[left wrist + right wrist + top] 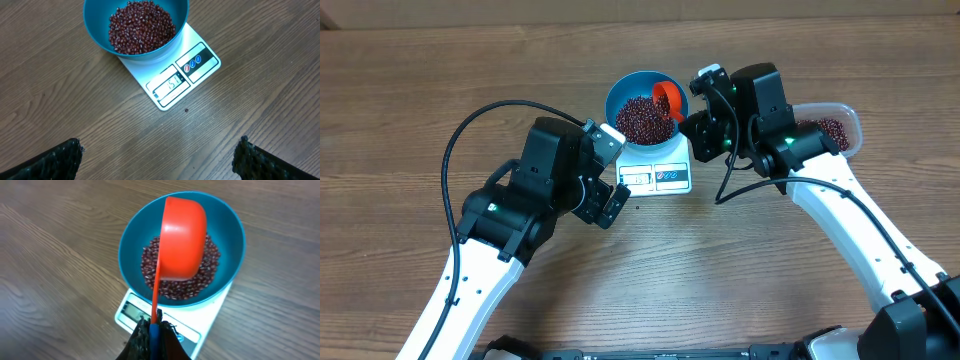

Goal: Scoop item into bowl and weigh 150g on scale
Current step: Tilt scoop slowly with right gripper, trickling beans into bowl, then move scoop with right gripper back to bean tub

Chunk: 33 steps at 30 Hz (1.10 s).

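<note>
Glossy red-brown beans (141, 26) lie heaped loose in the smooth round blue bowl (95, 30), which sits on the flat white scale (172, 85) on a woodgrain tabletop (260, 100). Your right tool (151, 330) pinches the orange scoop (182, 235) by its handle, over the bowl. Your left tool (157, 157) gapes wide.

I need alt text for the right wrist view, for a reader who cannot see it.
The right gripper, shut on the thin handle of an orange scoop, holds it over a blue bowl of dark red beans. The bowl stands on a white scale on a wooden table.
</note>
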Tool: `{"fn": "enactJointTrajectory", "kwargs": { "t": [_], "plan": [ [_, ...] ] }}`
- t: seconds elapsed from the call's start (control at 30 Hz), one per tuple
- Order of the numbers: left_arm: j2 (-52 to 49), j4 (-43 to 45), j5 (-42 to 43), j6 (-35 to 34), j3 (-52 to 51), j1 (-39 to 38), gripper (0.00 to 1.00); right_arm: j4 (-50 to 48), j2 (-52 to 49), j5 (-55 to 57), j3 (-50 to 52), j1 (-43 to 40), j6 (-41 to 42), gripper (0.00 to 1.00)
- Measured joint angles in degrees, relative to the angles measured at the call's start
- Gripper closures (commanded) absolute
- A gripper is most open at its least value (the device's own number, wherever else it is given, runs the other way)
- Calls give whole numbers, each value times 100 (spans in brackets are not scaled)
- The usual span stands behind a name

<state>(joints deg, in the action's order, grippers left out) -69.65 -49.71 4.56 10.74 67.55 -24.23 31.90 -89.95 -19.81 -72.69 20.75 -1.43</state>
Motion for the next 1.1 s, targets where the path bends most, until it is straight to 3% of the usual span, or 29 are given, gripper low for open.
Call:
{"fn": "enactJointTrajectory", "kwargs": {
  "t": [0.17,0.37,0.53,0.8,1.1],
  "plan": [
    [0,0,0,0,0,0,0,-96,0,-1016,0,-498,201,96],
    [0,0,0,-2,0,0,1,-39,2,-2667,0,-1700,295,96],
    [0,0,0,0,0,0,0,645,0,-3276,-7,-2710,319,96],
    [0,0,0,0,0,0,1,1687,4,-2885,-9,-4063,142,96],
    [0,0,0,0,0,0,0,2013,87,-1126,-9,-4236,205,96]
  ]
}}
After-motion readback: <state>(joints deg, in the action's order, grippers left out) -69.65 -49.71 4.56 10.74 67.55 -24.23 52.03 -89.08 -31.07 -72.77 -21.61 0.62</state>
